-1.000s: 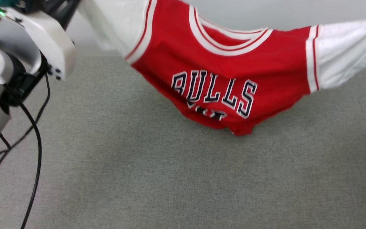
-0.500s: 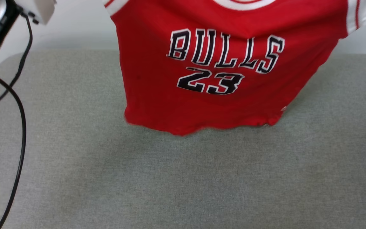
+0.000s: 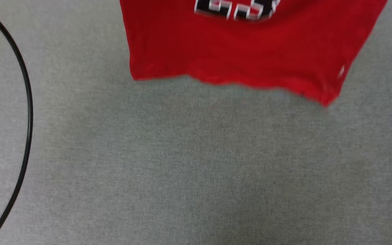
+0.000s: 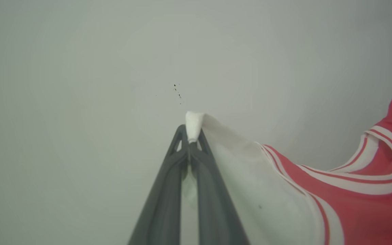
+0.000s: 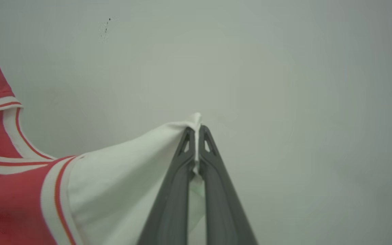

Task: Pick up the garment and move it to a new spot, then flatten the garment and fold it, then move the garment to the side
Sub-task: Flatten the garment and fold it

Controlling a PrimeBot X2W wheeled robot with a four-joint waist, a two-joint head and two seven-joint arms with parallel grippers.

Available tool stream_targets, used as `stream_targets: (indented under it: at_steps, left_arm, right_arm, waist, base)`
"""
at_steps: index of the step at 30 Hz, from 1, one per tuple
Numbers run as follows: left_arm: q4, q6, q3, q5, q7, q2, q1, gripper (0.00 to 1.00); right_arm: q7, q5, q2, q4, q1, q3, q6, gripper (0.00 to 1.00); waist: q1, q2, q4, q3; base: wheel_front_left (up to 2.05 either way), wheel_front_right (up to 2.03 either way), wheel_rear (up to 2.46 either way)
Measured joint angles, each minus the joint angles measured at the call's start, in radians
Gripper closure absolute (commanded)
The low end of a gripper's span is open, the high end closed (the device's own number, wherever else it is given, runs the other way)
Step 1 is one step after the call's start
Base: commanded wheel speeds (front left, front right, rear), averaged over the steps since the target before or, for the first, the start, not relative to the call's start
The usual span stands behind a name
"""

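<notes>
Left hand [image 4: 190,131] and right hand [image 5: 196,131] clamp sleeve tips, the garment [image 3: 243,51] seemingly hanging between.

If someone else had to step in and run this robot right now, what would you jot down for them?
Left gripper: shut on a white sleeve tip of the garment.
Right gripper: shut on the other sleeve tip.
Garment: hangs spread between them, hem above the grey surface.
Done: pickup.
To do: lay it down, flatten, fold, move aside.
</notes>
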Motion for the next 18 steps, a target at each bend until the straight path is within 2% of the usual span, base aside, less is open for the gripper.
stream_targets:
  at_steps: [8, 14, 18]
  left_arm:
    - [0.200, -0.015, 0.023, 0.033, -0.088, -0.080, -0.170, 1.00]
    - [0.299, -0.041, 0.021, 0.038, -0.130, -0.090, -0.208, 1.00]
    - [0.339, -0.060, 0.012, 0.035, -0.152, -0.101, -0.199, 1.00]
  right_arm:
    - [-0.101, -0.061, 0.055, 0.213, -0.286, 0.058, 0.000, 1.00]
    - [-0.165, -0.071, 0.086, 0.342, -0.388, 0.101, 0.000, 1.00]
    - [-0.208, -0.063, 0.104, 0.406, -0.387, 0.138, 0.000, 1.00]
  waist:
    - [0.0001, 0.0000, -0.002, 0.121]
    - [0.0001, 0.0000, -0.007, 0.162]
    - [0.0001, 0.0000, -0.003, 0.180]
  base:
    - [0.00, 0.00, 0.00]
    - [0.00, 0.00, 0.00]
    - [0.00, 0.00, 0.00]
